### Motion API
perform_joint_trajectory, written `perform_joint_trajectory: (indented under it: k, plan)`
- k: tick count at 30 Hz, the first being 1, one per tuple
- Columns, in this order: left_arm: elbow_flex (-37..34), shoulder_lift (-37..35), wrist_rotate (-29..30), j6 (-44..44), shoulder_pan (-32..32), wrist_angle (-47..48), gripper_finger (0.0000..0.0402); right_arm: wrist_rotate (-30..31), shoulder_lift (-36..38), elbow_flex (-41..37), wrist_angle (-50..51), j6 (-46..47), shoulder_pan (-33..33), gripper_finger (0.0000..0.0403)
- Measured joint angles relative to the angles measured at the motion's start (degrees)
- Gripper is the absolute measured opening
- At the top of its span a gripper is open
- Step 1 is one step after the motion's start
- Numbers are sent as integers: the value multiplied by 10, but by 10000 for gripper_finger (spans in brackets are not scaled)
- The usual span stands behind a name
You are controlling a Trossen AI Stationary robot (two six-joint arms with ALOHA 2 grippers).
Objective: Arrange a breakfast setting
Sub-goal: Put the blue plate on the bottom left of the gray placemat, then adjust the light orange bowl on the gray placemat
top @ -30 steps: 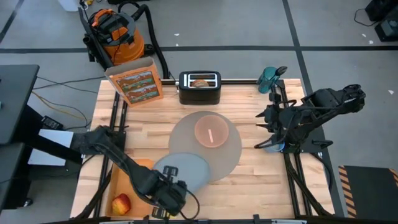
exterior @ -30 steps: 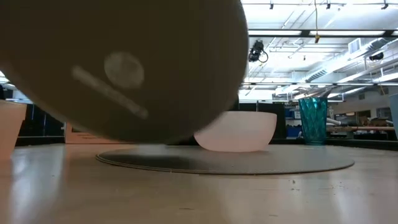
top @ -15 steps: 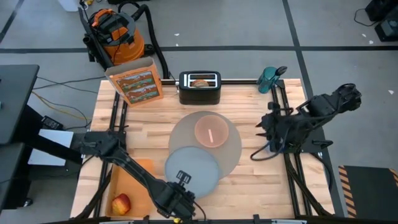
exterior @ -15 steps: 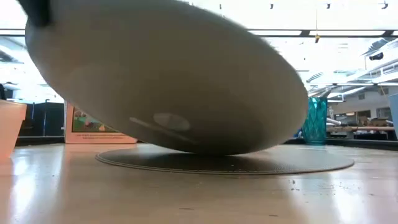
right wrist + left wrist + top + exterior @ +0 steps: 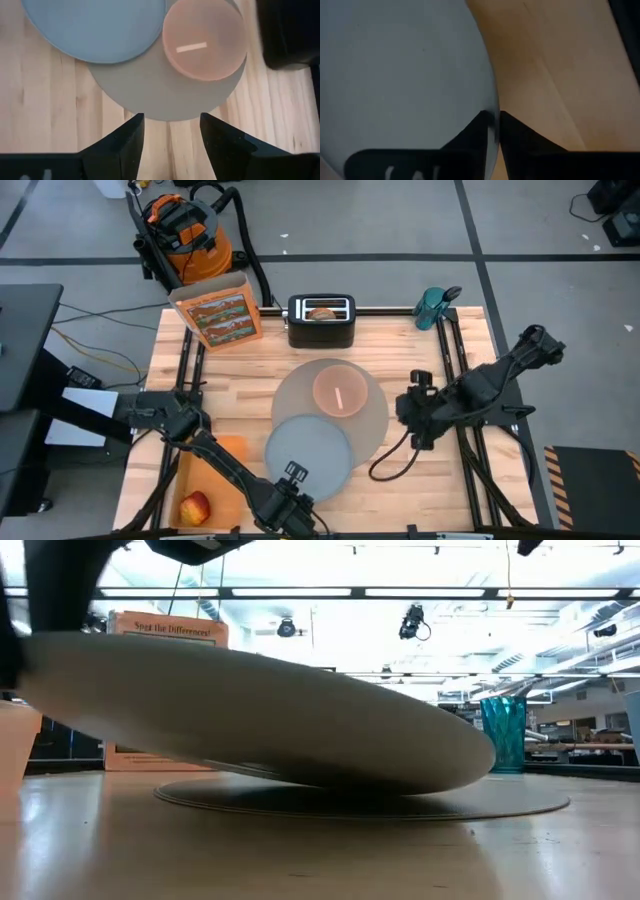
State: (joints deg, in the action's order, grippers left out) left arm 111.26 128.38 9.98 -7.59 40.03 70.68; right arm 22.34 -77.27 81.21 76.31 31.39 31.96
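Now left gripper clamped on grey plate (tilted), pink bowl on mat.

Evenly and brightly lit from overhead in the high view, with only soft, short shadows under the arms. In the low view, strong backlight from ceiling strip lights toward 12 o'clock, blown out to white near 2 o'clock; grey plate close to the lens, blurred and dark on its underside, casting a dim shadow on the taupe mat; faint sheen on the table at 6 o'clock. Left wrist view dim and soft, everything out of focus. Right wrist view bright and sharp, with a blurred dark shape at 2 o'clock
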Motion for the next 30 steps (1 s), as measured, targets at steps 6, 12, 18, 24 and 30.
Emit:
perform_joint_trajectory:
  k: [6, 12, 18, 24, 30]
  plan:
    - [0, 0, -13, -26, 8, -4, 69, -35, -46, 0, 1, -10, -7, 229]
    - [0, 0, -14, -66, 7, -4, 103, -44, -70, 0, 6, -91, -52, 267]
    - [6, -37, -15, -143, 3, 49, 146, -45, -64, -46, -30, -261, -157, 280]
    - [6, -118, 4, -265, -17, 55, 157, -67, -53, -181, -161, -471, -288, 275]
    - [7, -185, 140, -378, -49, 42, 154, -47, -75, -273, -354, -639, -383, 275]
